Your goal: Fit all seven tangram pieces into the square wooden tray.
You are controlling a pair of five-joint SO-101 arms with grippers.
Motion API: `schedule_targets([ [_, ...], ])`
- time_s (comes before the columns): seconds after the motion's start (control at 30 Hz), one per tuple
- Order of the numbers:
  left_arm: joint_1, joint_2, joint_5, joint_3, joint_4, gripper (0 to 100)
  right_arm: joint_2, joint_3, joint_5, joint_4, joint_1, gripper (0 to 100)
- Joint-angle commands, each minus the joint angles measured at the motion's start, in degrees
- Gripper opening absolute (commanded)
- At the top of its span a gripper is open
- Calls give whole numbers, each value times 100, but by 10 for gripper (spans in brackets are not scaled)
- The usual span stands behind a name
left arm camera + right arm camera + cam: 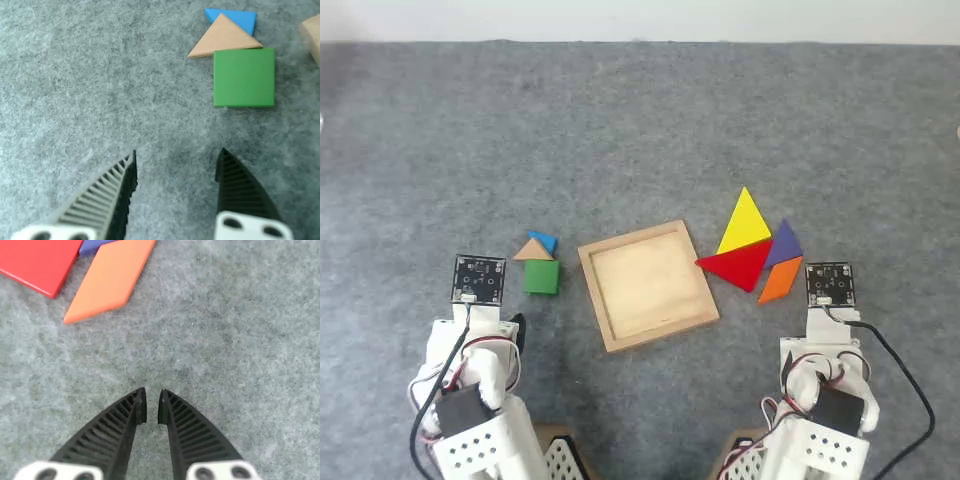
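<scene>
My left fingers [125,180] stand open and empty over the counter [640,120], the green square [244,76] ahead of them and off toward the wooden tray [645,285]; my right fingers [140,407], closed on nothing, face the orange parallelogram [110,280], its long axis slanting away from them, so each cluster lies nearer its own arm, the tray between them still unfilled

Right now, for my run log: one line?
pieces: seven, all outside tray | left hand: open | right hand: shut
</scene>
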Motion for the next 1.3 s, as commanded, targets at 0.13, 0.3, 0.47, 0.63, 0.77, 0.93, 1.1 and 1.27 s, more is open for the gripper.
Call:
schedule_targets([
  [0.13,237,-105,35,-31,35,249,-84,97,-62,13,22,59],
  [0.3,1345,-105,44,-31,35,249,-84,97,-62,13,22,59],
  [0.47,2558,-105,35,-31,35,249,-84,97,-44,4,22,59],
  [0.63,2558,-105,18,-22,9,249,-92,97,-18,-690,22,62],
  [0.77,2391,-105,70,-22,-809,248,-92,-18,176,-1508,-75,62],
  [0.93,2365,-105,571,-40,-1433,247,-66,-677,571,-1059,-365,62],
  [1.1,1741,-105,1310,-919,-993,247,-4,-1767,413,-453,-1235,63],
  [1.27,1407,-79,1591,-1358,-1020,249,936,-2277,281,-497,-2018,63],
])
